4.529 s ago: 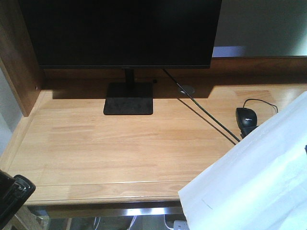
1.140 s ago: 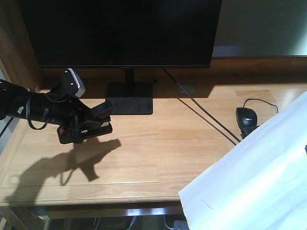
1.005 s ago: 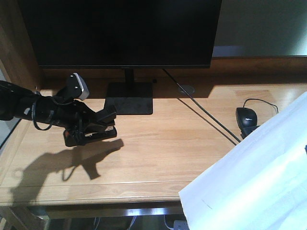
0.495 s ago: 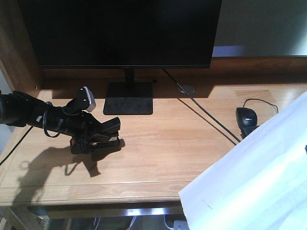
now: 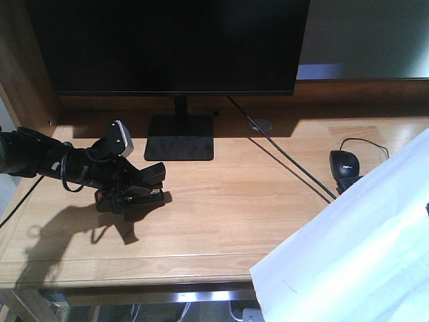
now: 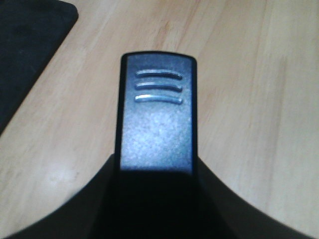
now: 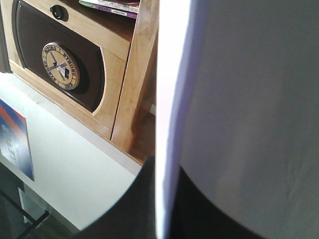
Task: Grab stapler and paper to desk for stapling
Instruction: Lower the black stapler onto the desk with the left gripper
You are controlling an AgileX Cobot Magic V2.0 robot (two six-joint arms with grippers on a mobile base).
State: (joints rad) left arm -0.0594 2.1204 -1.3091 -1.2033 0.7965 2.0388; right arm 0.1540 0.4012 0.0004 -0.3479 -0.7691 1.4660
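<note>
The black stapler [image 5: 137, 192], with an orange-red patch at its left end, is held low over the left part of the desk [image 5: 221, 201], its shadow right beside it. My left gripper [image 5: 129, 189] is shut on it. In the left wrist view the stapler's ridged top [image 6: 157, 124] sticks out from between the dark fingers of the left gripper [image 6: 157, 172]. The white paper [image 5: 355, 248] hangs tilted over the desk's front right corner. My right gripper [image 7: 167, 174] is shut on the paper's edge [image 7: 172, 99]; that gripper is hidden in the front view.
A black monitor on a square stand [image 5: 179, 137] fills the back of the desk. A black mouse [image 5: 344, 164] lies at the right, with a cable [image 5: 288, 161] running diagonally beside it. A raised wooden side [image 5: 27, 74] borders the left. The right wrist view shows a wooden shelving unit [image 7: 119, 64].
My left arm has come up from the lower left corner, then carried the stapler rightward and down toward the desk. In the last half second it barely shifted. The paper has not moved.
</note>
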